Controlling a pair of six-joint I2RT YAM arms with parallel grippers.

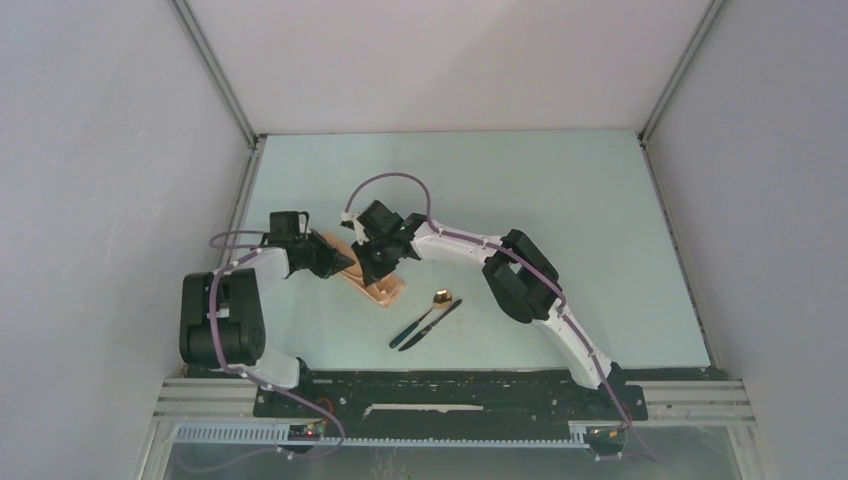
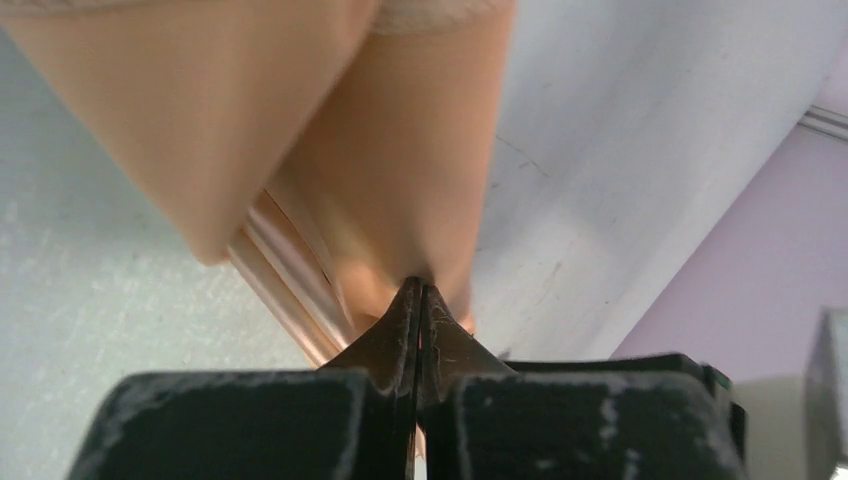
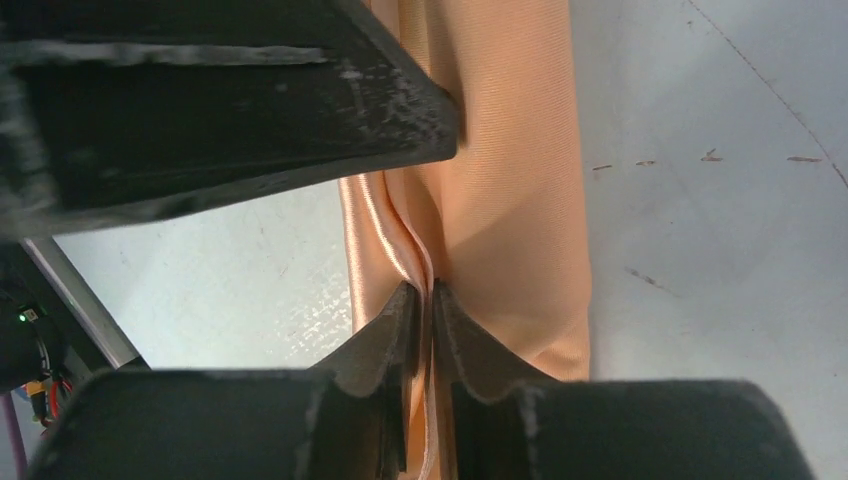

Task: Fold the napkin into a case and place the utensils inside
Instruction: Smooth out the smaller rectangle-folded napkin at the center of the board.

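**Both grippers on the folded napkin, utensils lying to the right**

On the left of the pale table [image 1: 560,200], the left arm bends inward, and the left gripper [image 1: 345,262] reaches the left end of the napkin [image 1: 385,290]. In the left wrist view its fingers [image 2: 400,330] are pressed together, and the folded peach cloth is at their tips. Beside them, stacked folded edges run along the table.

The napkin lies as a narrow folded strip, slanting from upper left to lower right, just left of the table's middle. The right gripper [image 1: 373,266] comes down on it from above, close beside the left one. In the right wrist view its fingers [image 3: 395,335] stand almost together, with a thin glossy hem of the cloth pinched between them.

To the right of the napkin and apart from it lie the spoon [image 1: 417,321], gold bowl uppermost, and the dark knife [image 1: 432,324]. They rest side by side, slanting the same way, outside the cloth.
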